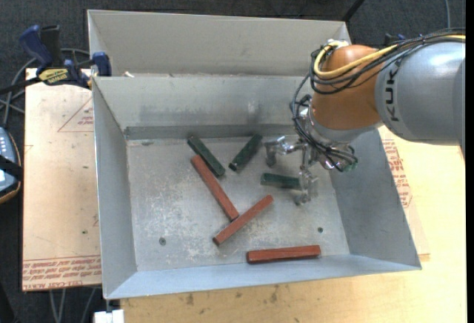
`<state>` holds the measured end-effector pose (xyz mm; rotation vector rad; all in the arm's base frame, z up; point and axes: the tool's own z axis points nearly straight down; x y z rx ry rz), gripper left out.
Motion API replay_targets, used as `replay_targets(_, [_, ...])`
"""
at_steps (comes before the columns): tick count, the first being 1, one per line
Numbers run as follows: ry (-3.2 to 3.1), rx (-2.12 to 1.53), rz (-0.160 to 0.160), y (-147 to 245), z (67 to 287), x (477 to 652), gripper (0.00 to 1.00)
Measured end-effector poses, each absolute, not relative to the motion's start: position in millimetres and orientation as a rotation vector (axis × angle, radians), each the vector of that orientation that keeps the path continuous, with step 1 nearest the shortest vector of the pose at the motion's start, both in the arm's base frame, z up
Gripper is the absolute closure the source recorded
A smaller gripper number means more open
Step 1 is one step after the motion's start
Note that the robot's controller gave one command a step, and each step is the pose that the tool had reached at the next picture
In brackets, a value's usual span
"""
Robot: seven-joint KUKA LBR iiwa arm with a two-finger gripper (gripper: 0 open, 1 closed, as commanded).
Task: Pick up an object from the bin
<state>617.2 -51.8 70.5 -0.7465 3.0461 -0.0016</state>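
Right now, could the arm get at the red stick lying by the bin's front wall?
Probably yes. The red stick lies alone and flat, nothing on top, and the gripper hangs close by; the near wall may crowd it.

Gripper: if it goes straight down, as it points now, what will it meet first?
Probably the right end of the short dark green bar by the gripper, else the bare bin floor; depth is unclear.

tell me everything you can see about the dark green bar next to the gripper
The dark green bar is short, square-edged and matt, perhaps painted wood. It lies flat on the bin floor right of centre, running nearly left to right. Its right end disappears under the gripper; whether that touches it is unclear. No other bar touches it; a red-brown bar lies nearby.
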Motion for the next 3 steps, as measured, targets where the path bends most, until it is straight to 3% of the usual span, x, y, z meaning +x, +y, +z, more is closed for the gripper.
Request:
replay_targets(1, [3.047,-0.746,0.000,-51,71,617.2,1.00])
replay_targets(2, [3.066,-0.623,-0.003,-55,191,626.2,1.00])
replay_targets(3, [3.077,-0.565,-0.004,-39,335,625.8,1.00])
